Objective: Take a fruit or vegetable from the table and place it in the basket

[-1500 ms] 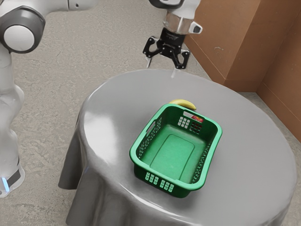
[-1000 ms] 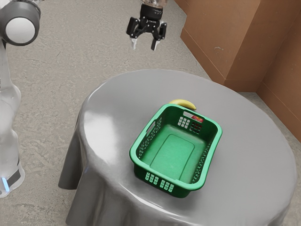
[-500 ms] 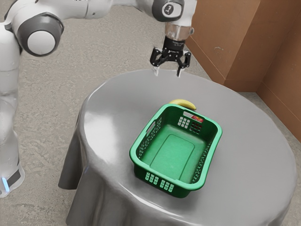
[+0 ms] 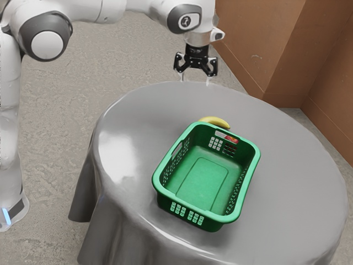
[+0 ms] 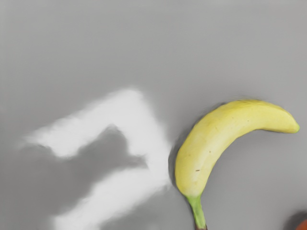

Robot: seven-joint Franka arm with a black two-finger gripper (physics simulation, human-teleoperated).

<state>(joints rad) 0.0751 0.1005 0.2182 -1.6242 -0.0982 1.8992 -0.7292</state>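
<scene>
A brown wall [image 4: 276, 38] with a jutting corner and a baseboard [image 4: 238, 69] stands at the exterior view's far right. Mottled gray-beige floor [image 4: 110, 61] spreads across its left. A glossy gray tablecloth [image 4: 298, 182] hangs in folds near left.

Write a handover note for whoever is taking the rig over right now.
Gripper: open, holding nothing, raised above the table on the banana's side of the basket.
Banana: on the table, just outside the basket's end nearer the gripper; I can't tell if they touch.
Basket: upright on the table.
Also: a red thing seen through that end's slot; can't tell what it is.
Done: no fruit in the basket yet.
Left: grasp a fruit, likely the banana, lift it over the rim, release it inside.
</scene>
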